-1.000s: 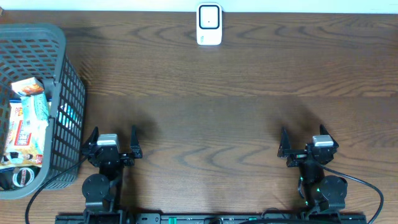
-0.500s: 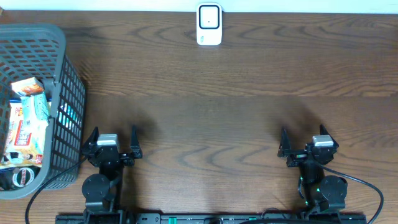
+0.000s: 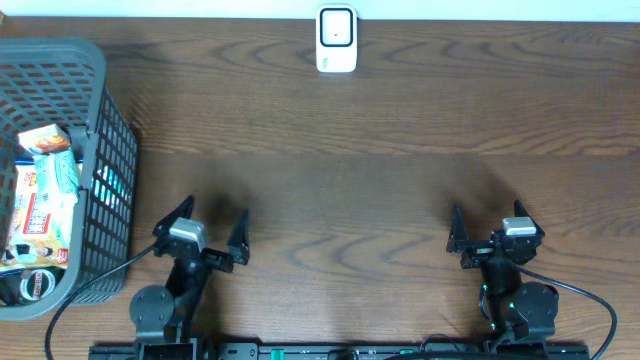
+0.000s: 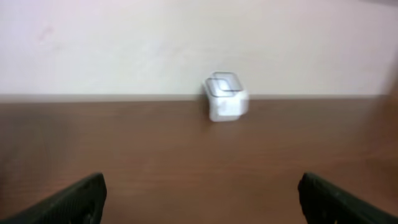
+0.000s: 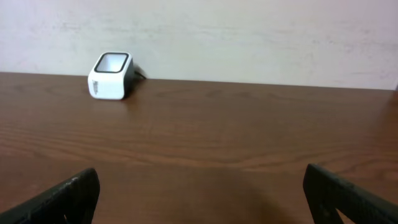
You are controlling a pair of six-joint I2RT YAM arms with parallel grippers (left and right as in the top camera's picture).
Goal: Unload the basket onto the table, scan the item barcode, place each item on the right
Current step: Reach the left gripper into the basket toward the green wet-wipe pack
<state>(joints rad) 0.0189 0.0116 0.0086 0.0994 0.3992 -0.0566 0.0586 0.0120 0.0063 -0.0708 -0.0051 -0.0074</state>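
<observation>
Overhead, I read the table [image 3: 400, 180] from left to right, placing everything against the white scanner [image 3: 336, 38] at its far edge. Well to the scanner's left and nearer to me stood the grey mesh basket [image 3: 100, 150], with the packaged items [image 3: 45, 190] lying inside it (several packets, their print too small for me to read). Closer to the scanner, though on its left and towards the near edge, the left gripper [image 3: 215, 210] hung over the wood with its jaws spread wide and nothing between them, angled slightly towards the scanner. To the scanner's right, also at the near edge, the right gripper [image 3: 487, 212] was likewise fully parted and empty. Both wrist cameras looked across bare wood at the scanner; the left wrist's picture of it was blurred.
</observation>
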